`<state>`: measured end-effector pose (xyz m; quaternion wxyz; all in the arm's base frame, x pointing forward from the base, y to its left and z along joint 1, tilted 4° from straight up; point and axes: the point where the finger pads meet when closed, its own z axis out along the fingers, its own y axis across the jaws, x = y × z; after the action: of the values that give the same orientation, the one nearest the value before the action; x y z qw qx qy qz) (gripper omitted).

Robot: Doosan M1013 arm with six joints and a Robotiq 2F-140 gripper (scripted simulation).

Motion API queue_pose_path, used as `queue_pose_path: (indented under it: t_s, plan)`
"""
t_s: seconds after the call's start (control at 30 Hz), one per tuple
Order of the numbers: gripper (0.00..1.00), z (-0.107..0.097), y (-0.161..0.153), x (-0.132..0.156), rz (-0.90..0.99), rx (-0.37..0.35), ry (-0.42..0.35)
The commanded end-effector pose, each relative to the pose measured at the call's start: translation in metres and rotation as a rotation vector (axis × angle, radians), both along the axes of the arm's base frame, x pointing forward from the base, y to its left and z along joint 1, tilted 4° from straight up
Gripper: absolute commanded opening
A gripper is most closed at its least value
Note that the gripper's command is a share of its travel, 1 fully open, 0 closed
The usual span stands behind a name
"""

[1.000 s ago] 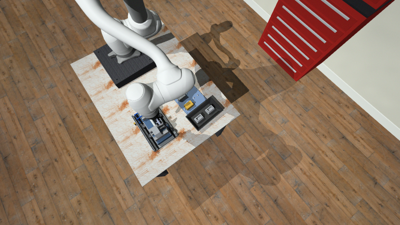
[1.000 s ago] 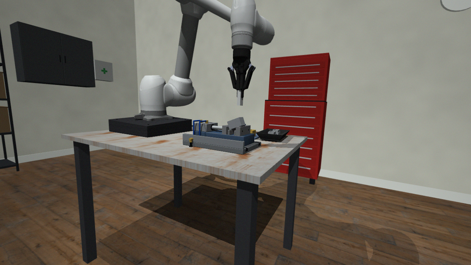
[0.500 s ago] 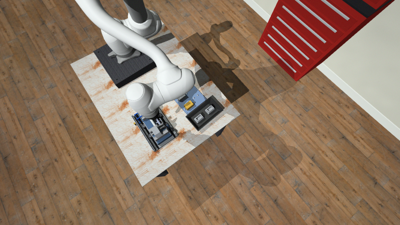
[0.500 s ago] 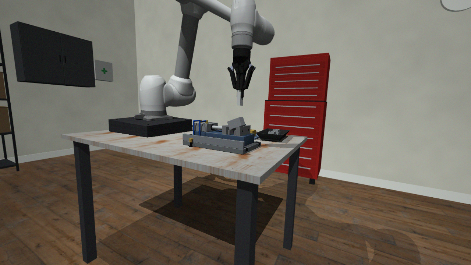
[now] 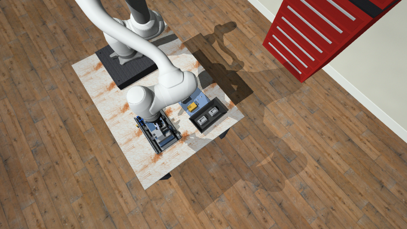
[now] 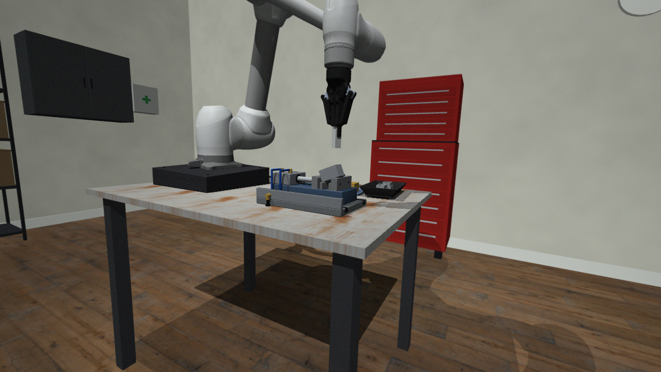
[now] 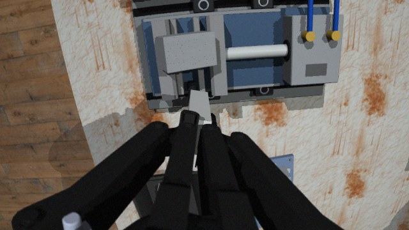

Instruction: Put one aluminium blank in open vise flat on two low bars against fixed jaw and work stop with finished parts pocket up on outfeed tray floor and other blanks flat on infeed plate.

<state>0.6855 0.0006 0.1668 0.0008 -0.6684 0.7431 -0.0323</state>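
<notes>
Item, one grey rectangular aluminium blank, faintly speckled on its broad upper face: it sits tilted across the vise opening, standing proud of the grey fixed jaw and the grey moving jaw, not flat on the low bars. Item, my black two-finger end effector: fingers closed together, in the air above the vise; a pale grey piece shows at the tips, and I cannot tell whether it belongs to them. Item, seen from the side only: the blank's slope, its end toward the fixed jaw raised, and the height between my fingertips and it. Item, seen from above only: two pale grey finished parts with pockets up, apart in the black outfeed tray, and a dark, shaded block beside the yellow brass blank on the blue infeed plate. Item, clearest from my wrist: the white piston rod crossing the wider gap, and the blank's top face. All stand on my rust-stained white desk.
</notes>
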Motion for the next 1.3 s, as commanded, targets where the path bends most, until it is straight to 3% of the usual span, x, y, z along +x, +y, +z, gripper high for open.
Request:
queue_pose_path:
  t_s: [0.0,1.27]
  plan:
    - [0.00,0.000,-0.005,0.002,-0.167,0.008,-0.008]
    - [0.00,0.003,-0.039,0.014,-1.305,0.058,-0.061]
